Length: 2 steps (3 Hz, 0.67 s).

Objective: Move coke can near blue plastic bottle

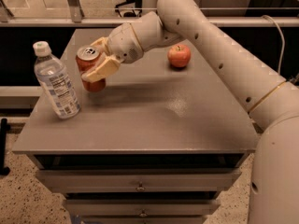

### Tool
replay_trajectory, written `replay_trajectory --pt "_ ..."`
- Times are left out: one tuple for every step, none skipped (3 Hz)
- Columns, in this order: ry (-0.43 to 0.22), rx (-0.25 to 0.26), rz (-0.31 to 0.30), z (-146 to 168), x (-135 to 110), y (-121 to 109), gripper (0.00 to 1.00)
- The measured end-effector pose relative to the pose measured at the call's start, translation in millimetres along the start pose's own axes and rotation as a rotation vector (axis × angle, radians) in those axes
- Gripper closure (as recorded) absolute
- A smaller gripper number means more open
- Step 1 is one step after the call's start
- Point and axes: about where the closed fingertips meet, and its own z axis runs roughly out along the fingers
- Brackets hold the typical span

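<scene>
The coke can, red with a silver top, is held in my gripper a little above the grey table. The gripper's cream fingers are shut around the can's sides. The blue plastic bottle, clear with a white cap and pale label, stands upright at the table's left edge. The can hangs just right of the bottle, a small gap apart.
A red apple sits on the table's far right part. My arm reaches in from the right across the back of the table. Drawers run below the front edge. A railing and a window are behind the table.
</scene>
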Motion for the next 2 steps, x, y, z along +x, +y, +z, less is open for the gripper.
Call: replay_trajectory --pt "0.037 -0.067 -0.036 6.2 10.4 9.3 1.0" --pt "0.05 -0.167 -0.048 12.2 18.5 17.2 0.81"
